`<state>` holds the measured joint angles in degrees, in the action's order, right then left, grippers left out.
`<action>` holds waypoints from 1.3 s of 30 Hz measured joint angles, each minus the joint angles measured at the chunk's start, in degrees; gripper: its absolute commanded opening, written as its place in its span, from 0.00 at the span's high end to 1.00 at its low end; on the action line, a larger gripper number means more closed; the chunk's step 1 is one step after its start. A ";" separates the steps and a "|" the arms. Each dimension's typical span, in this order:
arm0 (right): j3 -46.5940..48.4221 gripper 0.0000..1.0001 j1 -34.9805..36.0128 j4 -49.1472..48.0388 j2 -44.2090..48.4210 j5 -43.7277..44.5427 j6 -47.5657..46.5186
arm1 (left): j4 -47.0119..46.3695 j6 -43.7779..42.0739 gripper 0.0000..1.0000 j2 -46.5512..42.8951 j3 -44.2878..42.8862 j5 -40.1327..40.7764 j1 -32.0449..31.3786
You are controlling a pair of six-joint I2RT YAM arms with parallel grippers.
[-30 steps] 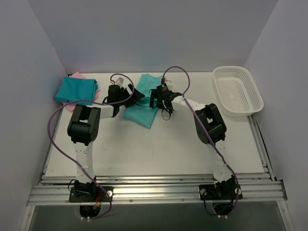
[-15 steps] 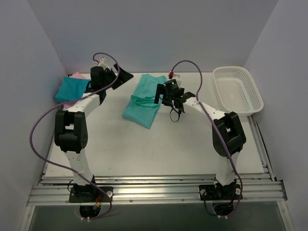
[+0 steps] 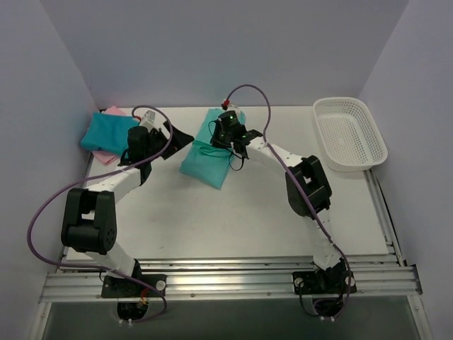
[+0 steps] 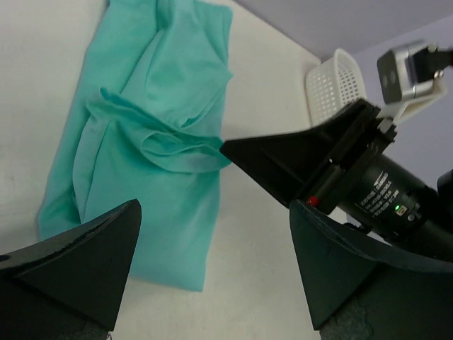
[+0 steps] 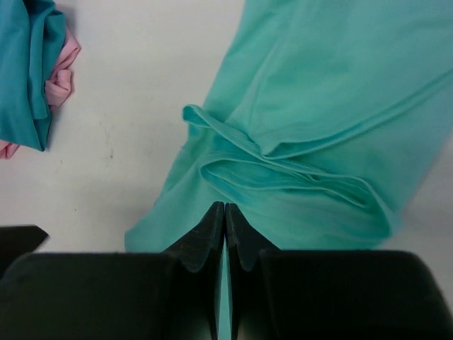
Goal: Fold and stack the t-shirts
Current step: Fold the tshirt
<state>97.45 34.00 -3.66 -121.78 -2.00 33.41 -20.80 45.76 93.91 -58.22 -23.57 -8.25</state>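
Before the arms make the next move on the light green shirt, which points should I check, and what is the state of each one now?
1. Left jaws open: ok, they are wide apart and face the light shirt.
2. Right jaws gripping cloth: cannot tell. They are shut, low over the shirt's bunched fold.
3. Light shirt lying flat: not ok, wrinkled ridges run across its middle.
4. Arms apart from each other: not ok, the right jaws are close in front of the left jaws.
5. Stack ready: ok, the dark shirt lies folded on the pink shirt at the far left.
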 measured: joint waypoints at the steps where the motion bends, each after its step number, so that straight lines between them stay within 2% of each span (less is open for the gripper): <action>1: 3.10 1.00 0.76 0.17 -2.80 -0.39 0.07 | 0.24 0.09 0.06 -0.15 1.68 0.07 -0.31; 7: 14.08 1.00 4.35 1.18 -13.16 -1.81 0.94 | 0.87 -0.15 0.06 -3.06 5.27 1.03 -1.68; 16: 17.46 1.00 5.29 1.68 -16.79 -2.60 2.32 | -0.92 -0.72 0.06 -6.21 5.42 1.51 -1.73; 26: 21.14 1.00 2.99 2.91 -22.53 -2.45 3.04 | -1.60 -1.49 0.06 -5.60 6.93 1.49 -1.70; 39: 24.20 1.00 -4.39 2.58 -24.44 -3.28 5.18 | -3.67 -2.12 0.06 -0.63 6.99 1.49 -1.70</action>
<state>121.64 29.61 -1.08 -146.21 -5.28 38.59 -24.47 43.64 93.27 -51.22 -22.09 -9.96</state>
